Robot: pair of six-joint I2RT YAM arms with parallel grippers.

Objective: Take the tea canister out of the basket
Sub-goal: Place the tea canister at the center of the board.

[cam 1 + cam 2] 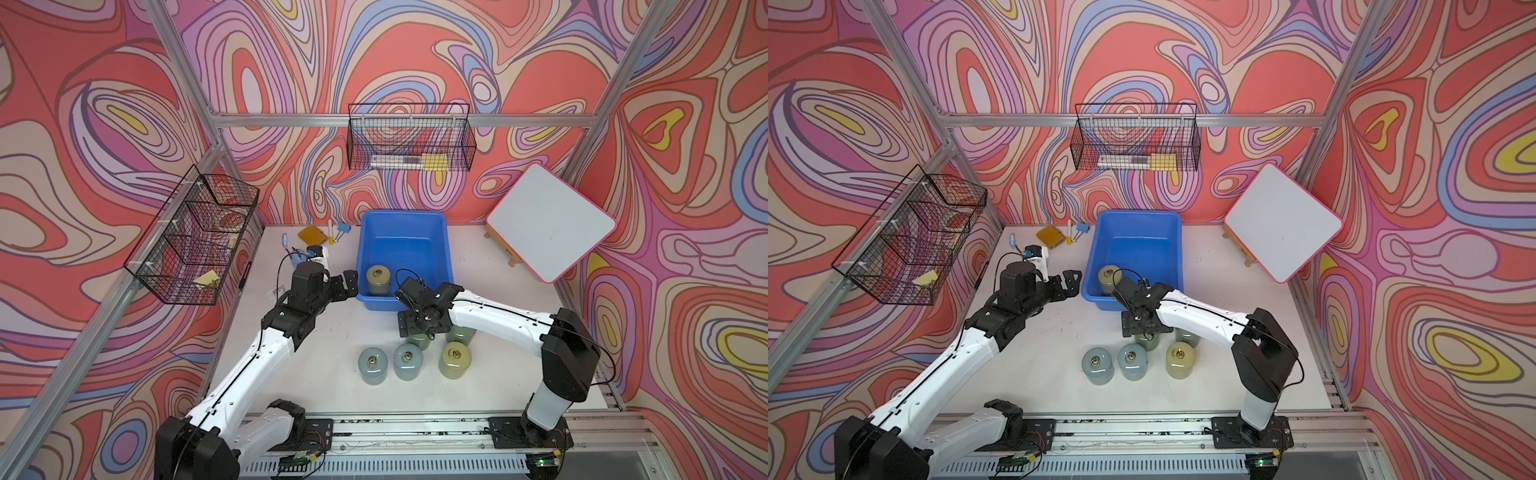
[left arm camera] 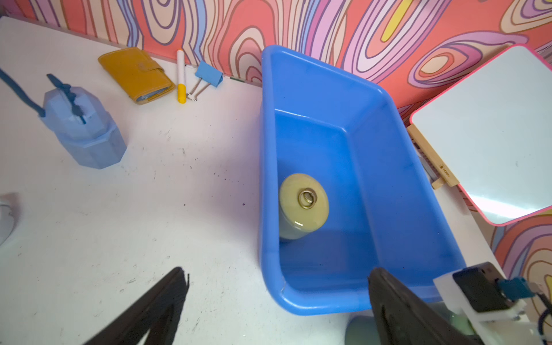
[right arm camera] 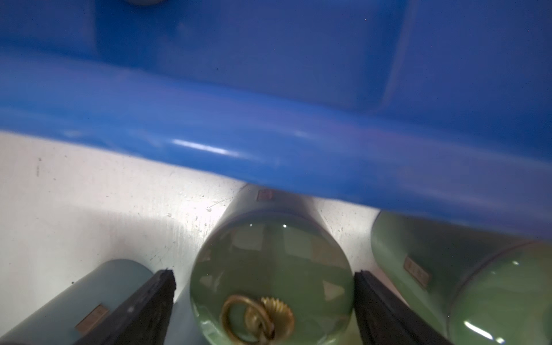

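Tea canister: the yellowish one with a brass ring on its lid stands upright inside the basket. It is just ahead of your left gripper, beyond the rim, tucked close against the wall nearest that hand.
Left hand: its fingers are spread as wide as they go and hold nothing. It hovers outside the basket's near corner.
Right gripper: its fingers are parted astride a green canister standing on the table, gripping nothing. A gap shows beside one finger, but the wrist view is too blurred to tell whether the other pad is clear.
Around the right hand: a grey-blue canister sits just outside one finger and a second green canister just outside the other. The basket's rim is right ahead of the fingertips.
Stage: my read is that one canister is left to fetch, and your left hand is better placed for it.
Risk, lifting away: if a pad clings, you'll tilt the green canister into its neighbours, so rise straight up.
Risk, rim: swing the right hand forward too low and you'll knock the basket and shift your target.
Risk, grasp: there is little room between wall and canister, and a finger landing on the rim or lid could topple it.
Risk, arms: both hands crowd the same end of the basket, so move one at a time.
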